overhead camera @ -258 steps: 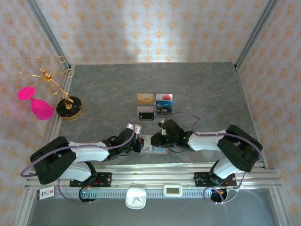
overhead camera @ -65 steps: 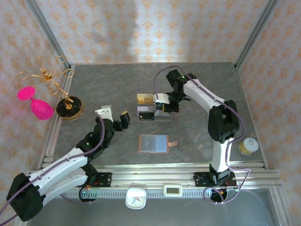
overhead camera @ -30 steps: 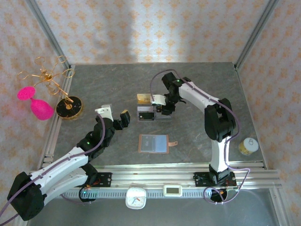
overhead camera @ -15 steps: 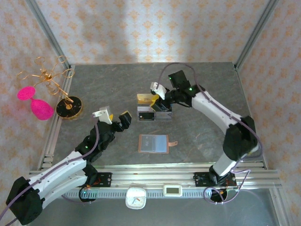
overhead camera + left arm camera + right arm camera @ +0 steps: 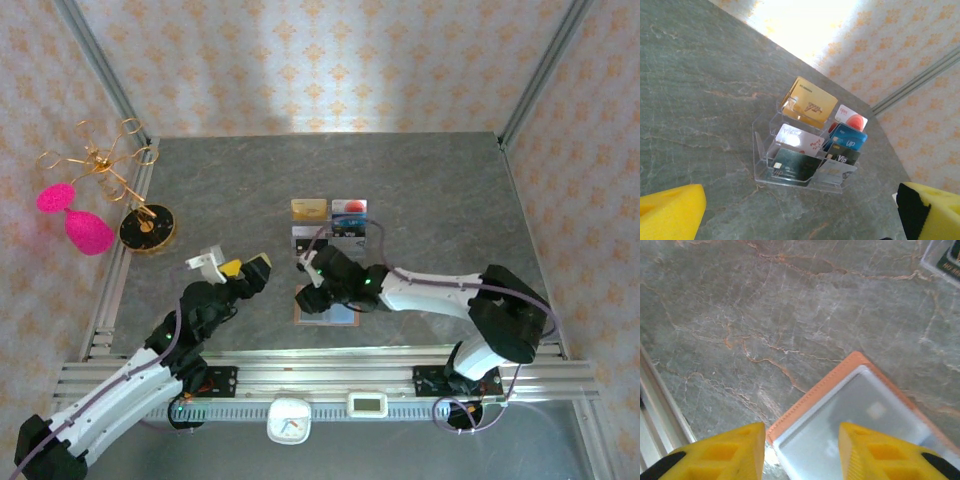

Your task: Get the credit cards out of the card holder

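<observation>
**Card holder [image 5: 860, 415] lying flat on table [image 5: 430, 180], R gripper [image 5: 801, 436] over it**

I'm seeing it lying near the front edge, clear sleeve up, just in front of the clear stand [image 5: 761, 150]. R gripper is hovering over its corner w/ fingers parted, pinching nothing. L gripper [image 5: 800, 215] is hanging w/ fingers spread wide, facing the stand, where credit cards [image 5: 812, 102] are sitting in tiers.

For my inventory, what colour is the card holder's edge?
Pinkish-tan leather; card holder shows best from right wrist.

card holder [image 5: 860, 412]: pink-tan leather, open flat, clr sleeve up | credit cards [image 5: 845, 137]: upright in clr tiered stand [image 5: 762, 167]
</observation>
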`<state>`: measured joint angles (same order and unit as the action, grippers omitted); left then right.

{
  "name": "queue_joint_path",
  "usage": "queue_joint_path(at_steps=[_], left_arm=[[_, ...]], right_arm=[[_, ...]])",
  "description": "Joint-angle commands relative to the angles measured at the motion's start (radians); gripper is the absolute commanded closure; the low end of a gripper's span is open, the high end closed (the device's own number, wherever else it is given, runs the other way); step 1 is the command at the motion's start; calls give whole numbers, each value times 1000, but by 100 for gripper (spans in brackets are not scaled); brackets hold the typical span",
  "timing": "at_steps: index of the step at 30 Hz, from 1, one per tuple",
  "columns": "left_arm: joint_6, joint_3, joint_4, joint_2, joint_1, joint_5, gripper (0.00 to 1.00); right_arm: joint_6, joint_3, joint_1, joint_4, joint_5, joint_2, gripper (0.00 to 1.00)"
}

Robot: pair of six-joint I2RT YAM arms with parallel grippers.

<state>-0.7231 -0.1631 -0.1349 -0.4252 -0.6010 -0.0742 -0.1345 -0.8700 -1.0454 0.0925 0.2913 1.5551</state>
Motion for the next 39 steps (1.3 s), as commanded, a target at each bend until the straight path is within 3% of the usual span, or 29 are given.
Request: queue_joint_path(at_steps=[1,9,17,20,22,27,30,35,39], left_arm=[[-47,22,67,42,7,33,3],[-43,30,70,6,7,56,5],[-23,17,24,-91,7,104,11],[-11,10,10,-142,6,135,16],[-12,12,-7,-179,6,164,21],[-24,18,-63,-278,-4,243,38],[-33,22,-97,-323,-32,263,49],[-40,3,-177,-418,-118,261,78],[-40,-27,-244,-539,-174,275,96]], right_arm=[[-91,-57,-55,41,-209,64,58],[-115,-83,-96,104,-345,122,57],[-108,-61,-100,116,-314,185,58],[-119,-48,-102,105,-308,197,63],[-127,-36,-102,87,-300,192,72],[-168,7,-102,-2,-292,151,99],[-199,27,-100,-50,-299,116,100],[-254,86,-100,-142,-297,47,100],[-278,109,-98,-173,-298,19,100]])
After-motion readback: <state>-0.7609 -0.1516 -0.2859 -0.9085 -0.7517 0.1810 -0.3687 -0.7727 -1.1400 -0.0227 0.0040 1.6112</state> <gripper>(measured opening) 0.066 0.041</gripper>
